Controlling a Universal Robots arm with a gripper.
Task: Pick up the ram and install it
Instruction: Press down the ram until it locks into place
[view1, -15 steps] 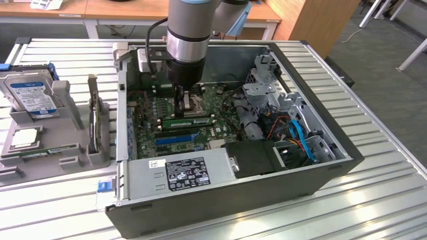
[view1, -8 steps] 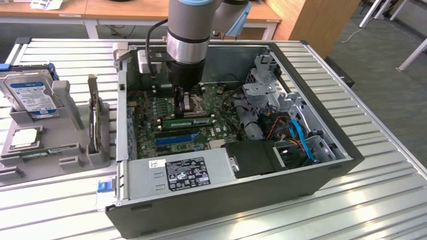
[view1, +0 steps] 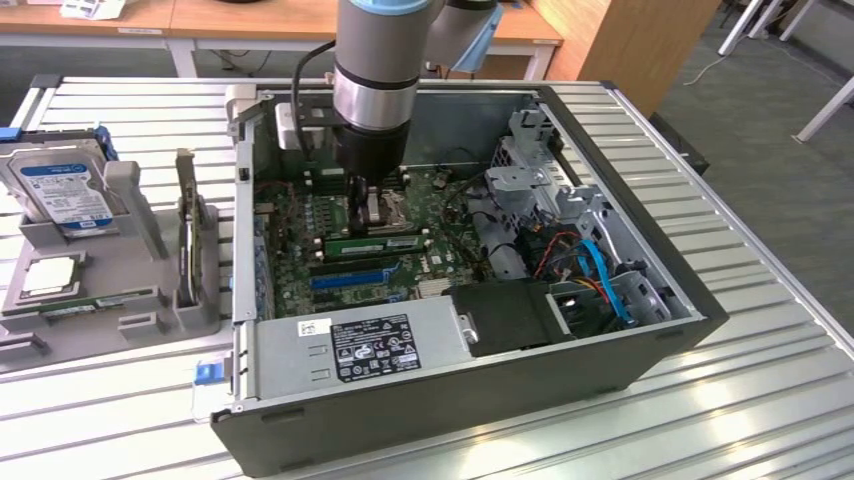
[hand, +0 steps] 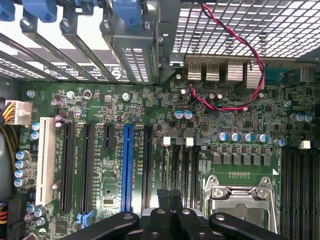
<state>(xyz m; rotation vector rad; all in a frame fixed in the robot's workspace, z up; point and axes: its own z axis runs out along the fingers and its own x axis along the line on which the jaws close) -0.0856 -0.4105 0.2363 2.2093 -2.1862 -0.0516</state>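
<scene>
The claw (hand: 170, 200) is pressed together with nothing between its fingertips (hand: 163, 194), hanging inside the open computer case (view1: 641, 340) directly above the motherboard (hand: 235, 125). Just beside the claw lies the metal CPU socket (hand: 240, 197), with black memory slots (hand: 182, 165) running under the fingertips. The ram (view1: 376, 243) stands upright in a memory slot on the motherboard just past the claw, towards the power supply (view1: 360, 350), beside a blue slot (view1: 354, 275). Outside the case, well apart from the claw, a hard drive (view1: 60, 185) stands in a grey holder (view1: 127, 200) on the slatted worktop (view1: 747, 400).
</scene>
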